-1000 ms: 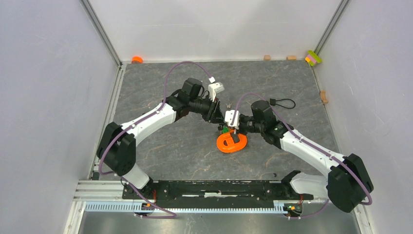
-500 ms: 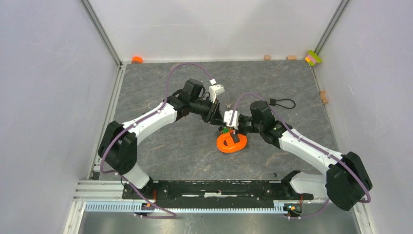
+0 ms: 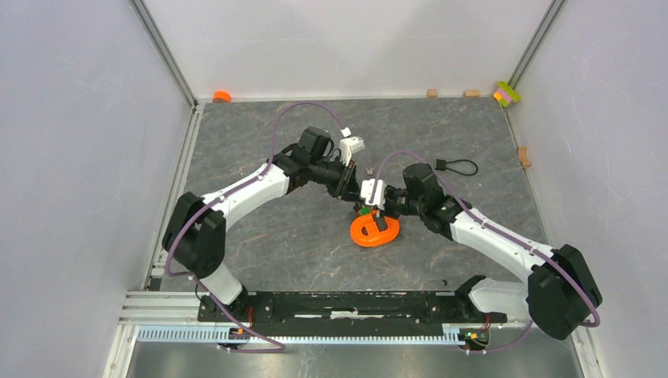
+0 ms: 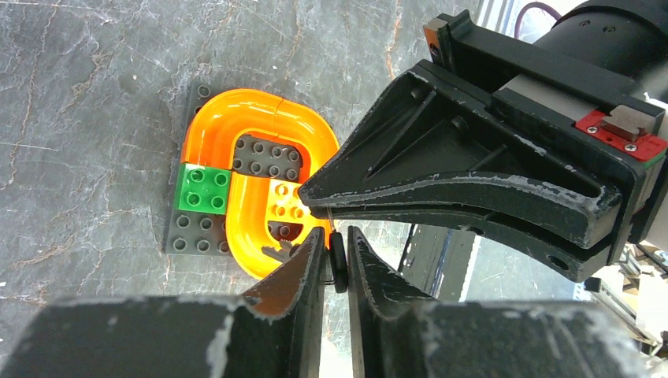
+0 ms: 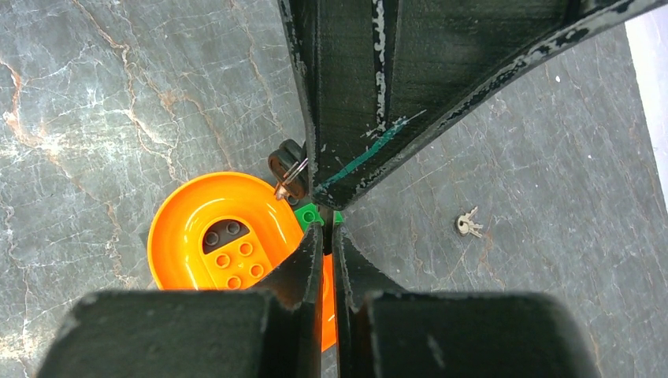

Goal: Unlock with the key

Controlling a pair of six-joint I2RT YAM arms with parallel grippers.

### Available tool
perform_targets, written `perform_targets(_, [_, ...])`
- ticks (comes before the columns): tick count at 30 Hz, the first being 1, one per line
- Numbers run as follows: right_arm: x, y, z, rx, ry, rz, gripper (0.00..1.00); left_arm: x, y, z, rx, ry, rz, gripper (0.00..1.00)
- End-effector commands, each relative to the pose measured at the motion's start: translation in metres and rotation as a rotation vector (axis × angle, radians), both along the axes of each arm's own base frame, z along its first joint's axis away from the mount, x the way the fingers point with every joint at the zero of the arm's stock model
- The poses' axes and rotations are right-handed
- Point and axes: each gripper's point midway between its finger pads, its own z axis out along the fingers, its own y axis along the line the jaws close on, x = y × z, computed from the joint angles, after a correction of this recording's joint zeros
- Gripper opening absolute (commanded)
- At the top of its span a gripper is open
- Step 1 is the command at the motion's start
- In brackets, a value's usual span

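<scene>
Left gripper (image 4: 335, 236) narrower, scant room around key (image 4: 338, 268)

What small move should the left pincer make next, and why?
Probably close the left pincer fully, without shifting it. In the left wrist view the black head of what looks like the key sits between its fingers, near the edge of the orange ring piece. A thin gap shows on one side, so the grip does not look firm yet.

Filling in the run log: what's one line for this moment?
left gripper: narrow around key head, grip unclear | right gripper: shut | both above orange ring piece
</scene>
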Motion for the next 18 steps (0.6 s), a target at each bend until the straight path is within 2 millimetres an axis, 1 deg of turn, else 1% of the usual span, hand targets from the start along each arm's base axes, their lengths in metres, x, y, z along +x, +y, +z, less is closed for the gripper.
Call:
perform_targets(1, [0.006,0.007,0.015,0.022,-0.044,0.007,0.0,0.004,-0.007,0.013,-0.034,-0.043,-0.038,0.21])
perform_targets(4, [0.007,0.007,0.015,0.022,-0.046,0.003,0.0,0.002,-0.006,0.011,-0.031,-0.04,-0.044,0.15])
perform_targets(6, [0.008,0.006,0.015,0.022,-0.048,-0.002,0.0,0.001,-0.005,0.01,-0.027,-0.038,-0.047,0.09])
perform_targets(7, [0.009,0.006,0.015,0.021,-0.049,-0.006,0.0,0.0,-0.005,0.009,-0.025,-0.038,-0.048,0.04])
perform_targets(9, [0.01,0.006,0.017,0.025,-0.052,-0.014,0.01,-0.001,-0.004,0.009,-0.024,-0.039,-0.051,0.02])
perform_targets(11, [0.01,0.005,0.018,0.028,-0.054,-0.021,0.08,0.0,-0.003,0.009,-0.024,-0.043,-0.045,0.02])
perform_targets(12, [0.011,0.005,0.018,0.029,-0.054,-0.023,0.14,0.0,-0.002,0.009,-0.022,-0.048,-0.04,0.02])
perform_targets(13, [0.011,0.005,0.019,0.03,-0.053,-0.027,0.24,0.002,-0.001,0.01,-0.019,-0.055,-0.032,0.02])
perform_targets(15, [0.013,0.004,0.019,0.032,-0.052,-0.041,0.56,0.008,0.005,0.014,-0.015,-0.081,-0.009,0.02])
perform_targets(16, [0.014,0.004,0.019,0.03,-0.054,-0.047,0.67,0.012,0.009,0.016,-0.011,-0.097,0.009,0.02])
perform_targets(18, [0.015,0.003,0.021,0.029,-0.061,-0.049,0.79,0.024,0.022,0.02,0.007,-0.132,0.055,0.02])
